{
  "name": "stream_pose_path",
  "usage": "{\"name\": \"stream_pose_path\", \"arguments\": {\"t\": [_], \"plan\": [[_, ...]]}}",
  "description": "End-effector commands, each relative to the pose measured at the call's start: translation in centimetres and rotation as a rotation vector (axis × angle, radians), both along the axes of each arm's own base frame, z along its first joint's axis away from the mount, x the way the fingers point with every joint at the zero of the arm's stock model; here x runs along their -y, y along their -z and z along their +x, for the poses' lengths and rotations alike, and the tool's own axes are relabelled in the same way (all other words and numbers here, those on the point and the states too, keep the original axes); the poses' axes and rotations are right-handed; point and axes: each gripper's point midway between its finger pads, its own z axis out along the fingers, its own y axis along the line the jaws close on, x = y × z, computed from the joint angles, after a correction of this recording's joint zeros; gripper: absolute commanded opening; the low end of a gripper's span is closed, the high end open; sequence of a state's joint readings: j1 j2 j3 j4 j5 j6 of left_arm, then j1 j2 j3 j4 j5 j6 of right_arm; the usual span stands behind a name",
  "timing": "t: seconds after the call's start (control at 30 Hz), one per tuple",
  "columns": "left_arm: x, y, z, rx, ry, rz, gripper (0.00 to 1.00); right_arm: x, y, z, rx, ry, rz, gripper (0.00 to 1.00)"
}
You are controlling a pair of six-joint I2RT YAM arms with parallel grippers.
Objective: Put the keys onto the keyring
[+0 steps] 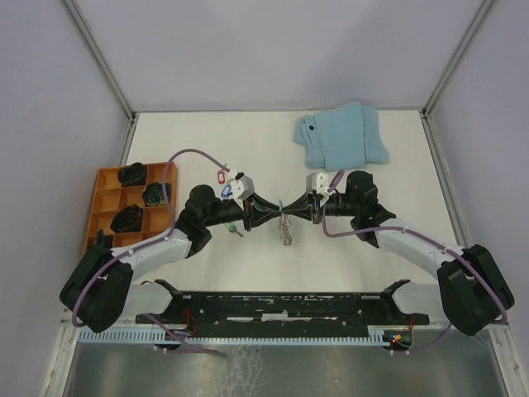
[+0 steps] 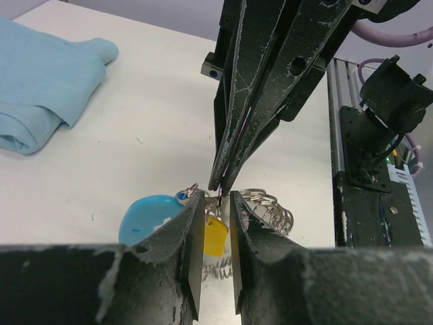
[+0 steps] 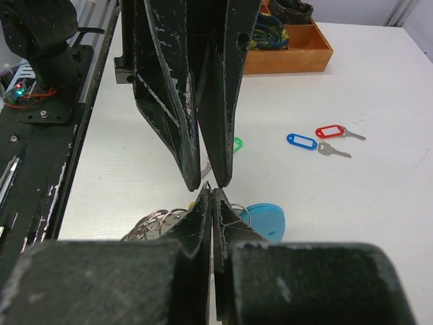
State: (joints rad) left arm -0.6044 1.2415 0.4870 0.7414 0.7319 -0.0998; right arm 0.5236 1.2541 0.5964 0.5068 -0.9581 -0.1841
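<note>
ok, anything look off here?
Nothing stands out. Red key and blue key lie loose side by side, not yet threaded; cloth sits rumpled at the far edge. Nothing spilled or broken.

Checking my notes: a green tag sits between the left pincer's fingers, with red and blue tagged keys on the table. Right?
No: the left wrist view shows a yellow tag between the fingers of the left pincer. The rest is right.

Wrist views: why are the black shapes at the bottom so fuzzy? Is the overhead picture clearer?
Left wrist view: the left end effector sits close to the lens and blurs; the yellow plastic key tag between its fingers is sharper. Right wrist view: the right end effector likewise. Top view: even light, no glare.
</note>
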Motion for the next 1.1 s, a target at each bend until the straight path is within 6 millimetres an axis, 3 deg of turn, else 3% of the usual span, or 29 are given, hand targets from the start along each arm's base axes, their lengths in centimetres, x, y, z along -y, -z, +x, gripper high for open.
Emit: {"name": "stream_pose_path", "arguments": {"t": [0.0, 0.27, 0.5, 0.7, 1.0, 1.07], "plan": [[1.1, -2.5, -0.4, 0.05, 0.079, -0.046, 0.27, -0.6, -3.5, 0.5, 0.099, -0.023, 0.06, 0.01], [1.3, -1.6, -0.8, 0.01, 0.112, -0.031, 0.23, -0.6, -3.5, 0.5, 0.095, -0.019, 0.061, 0.01], [1.3, -1.1, -0.9, -0.01, 0.112, -0.013, 0.04, -0.6, -3.7, 0.5, 0.095, -0.02, 0.062, 0.01], [1.0, -0.9, -0.4, -0.095, 0.042, -0.021, 0.03, -0.5, -4.0, 0.8, 0.103, 0.001, 0.065, 0.01], [-0.8, -1.3, 0.7, -0.358, -0.21, -0.076, 0.03, 0.2, -5.0, 1.7, 0.132, 0.098, 0.065, 0.39], [-1.5, -1.1, 1.3, -0.441, -0.299, -0.073, 0.03, 0.5, -5.3, 1.9, 0.137, 0.134, 0.061, 0.43]]}}
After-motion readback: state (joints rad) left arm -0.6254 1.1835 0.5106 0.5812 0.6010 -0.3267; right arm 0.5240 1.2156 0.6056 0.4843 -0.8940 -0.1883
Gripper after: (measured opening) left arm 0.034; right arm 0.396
